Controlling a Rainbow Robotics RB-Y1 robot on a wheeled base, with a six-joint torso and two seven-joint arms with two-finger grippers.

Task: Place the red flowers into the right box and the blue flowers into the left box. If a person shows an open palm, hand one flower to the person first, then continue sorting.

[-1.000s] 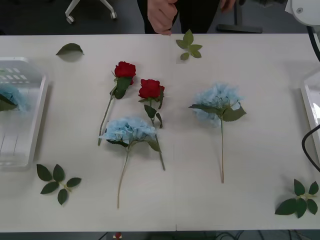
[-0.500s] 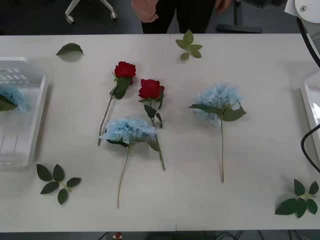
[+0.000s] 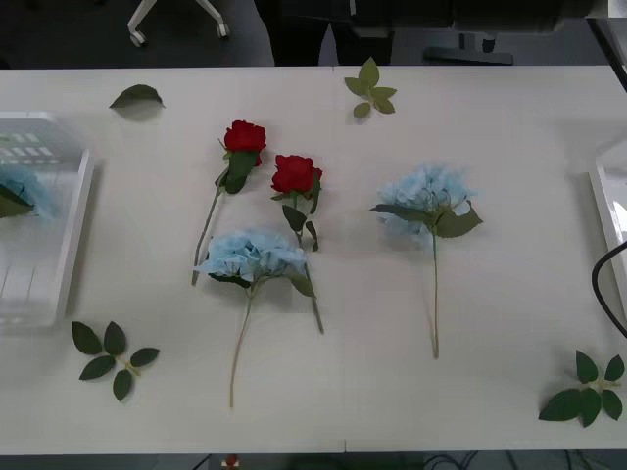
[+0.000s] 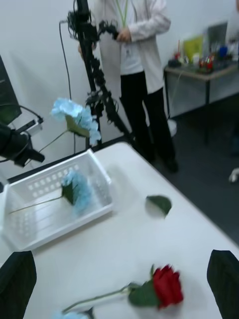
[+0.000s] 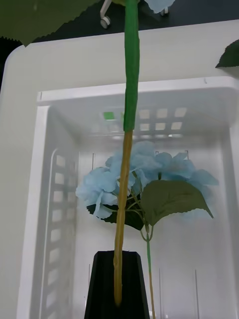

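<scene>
Front view: two artificial red roses on thin green stems, one (image 3: pixel 245 137) and the other (image 3: pixel 296 173), lie side by side at mid-table, unsorted. Two pale sky-blue fluffy hydrangea heads on long stems, the nearer (image 3: pixel 253 255) and the one further right (image 3: pixel 426 201), also lie on the tabletop. One more blue head (image 3: pixel 20 191) rests inside the shallow white plastic left box (image 3: pixel 78 225). The white plastic right box (image 3: pixel 607 215) shows as a strip of rim at the table's right edge; its contents cannot be told. Loose green leaf sprigs, count four: (image 3: pixel 137 95), (image 3: pixel 370 88), (image 3: pixel 110 351), (image 3: pixel 588 389). No open palm is presented. Right wrist view: the right gripper (image 4: pixel 119 284) is raised over the table with its black fingers spread wide and nothing between them. A fourth blue head (image 4: pixel 74 117) hangs in the air above the left box. Left wrist view: the left gripper (image 5: pixel 118 279) is closed on the lower stem of that hanging flower, poised directly over the left box with the boxed bloom beneath. Tally: blue four (one boxed, one held, two on the table); red two in sight. Judgement: one blue placement done, a second close to release; both roses and two blues remain.
</scene>
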